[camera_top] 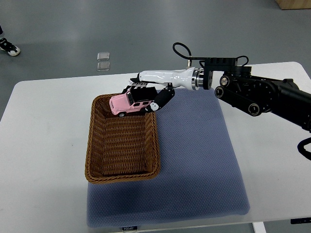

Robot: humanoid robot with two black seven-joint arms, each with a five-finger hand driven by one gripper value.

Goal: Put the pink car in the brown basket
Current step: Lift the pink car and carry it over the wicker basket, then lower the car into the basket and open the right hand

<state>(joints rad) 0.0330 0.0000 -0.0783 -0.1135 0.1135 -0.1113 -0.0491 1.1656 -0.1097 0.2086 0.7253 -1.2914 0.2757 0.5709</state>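
- Nearly done by the look of it: pink toy jeep (127, 104) carried in over the far end of the brown wicker basket (97, 145), not yet let go.
- Right hand (151, 97) reaching in from the right edge, dark fingers (160, 101) wrapped around the rear of the jeep, white back of the hand on top.
- Jeep apparently just above or at the level of the far rim, nose pointing left; contact with the basket floor impossible to confirm from this steep angle.
- Left to do, as a judgement: lower a little, release, draw the hand clear of the rim.
- Basket otherwise empty, lying along the left edge of the blue-grey mat (204, 165) on the white table (43, 145).
- No left arm anywhere in view.
- Hidden or hard to read: rear of the jeep and its far side covered by the hand; thumb position unclear; the height of the jeep over the basket floor not readable.
- Cut off: right arm past the right edge, a shoe (8, 47) on the grey floor at the top left, two small clear squares (103, 61) on the floor beyond the table, too small to identify.
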